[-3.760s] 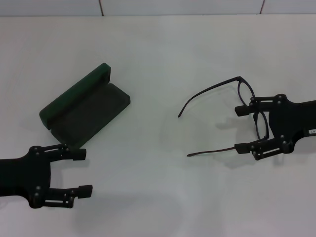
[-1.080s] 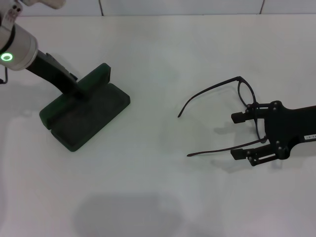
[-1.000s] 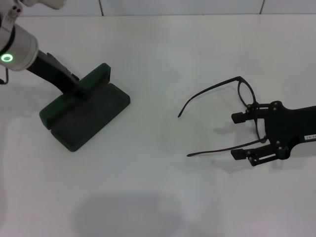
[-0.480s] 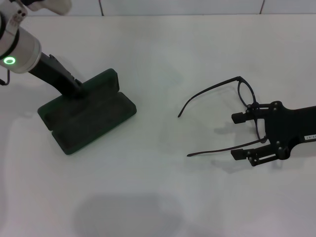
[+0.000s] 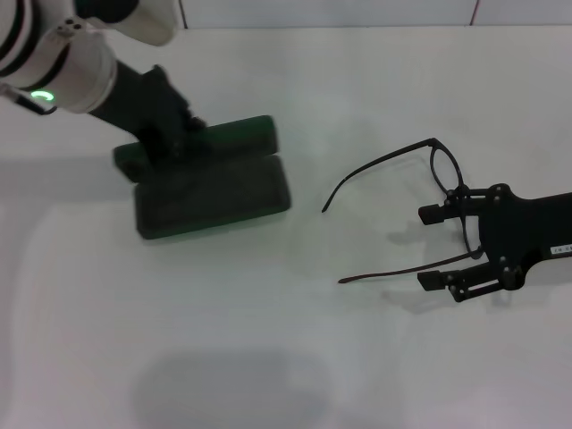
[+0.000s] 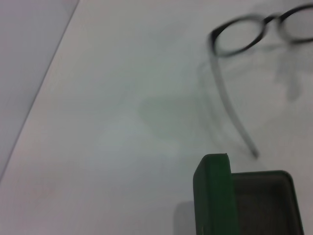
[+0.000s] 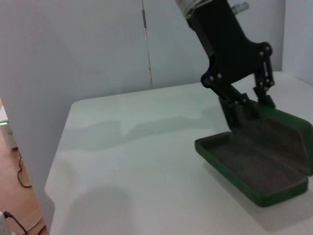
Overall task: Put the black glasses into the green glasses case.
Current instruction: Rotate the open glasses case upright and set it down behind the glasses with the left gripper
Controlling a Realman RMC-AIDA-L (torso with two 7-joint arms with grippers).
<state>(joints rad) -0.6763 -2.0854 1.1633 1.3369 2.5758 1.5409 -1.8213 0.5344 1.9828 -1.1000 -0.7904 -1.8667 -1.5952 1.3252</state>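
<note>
1. The white surface (image 5: pixel 295 357) carries the whole scene: the green glasses case (image 5: pixel 214 192) on the left, the black glasses (image 5: pixel 420 210) on the right, bare white between them.
2. The biggest change is the case. Half a second ago it lay farther left and skewed; now it has slid right and swung round, so its long side runs nearly left to right, closer to the glasses though not yet near them. It lies open, lid raised along its far edge, dark lining showing.
3. The left gripper (image 5: pixel 179 134) did the moving: it has reached in from the far left and, in the right wrist view, its fingers (image 7: pixel 237 110) are clamped on the raised lid near one end.
4. The right gripper (image 5: pixel 447 246) has not shifted over the past second. It sits at the right edge, spread wide around the frame front, not yet pinching it.
5. The glasses themselves have not moved: unfolded on the surface, temple arms pointing left toward the case.
6. My reading: the case is being staged within easier reach, so the transfer can follow; the glasses are still to be grasped.
</note>
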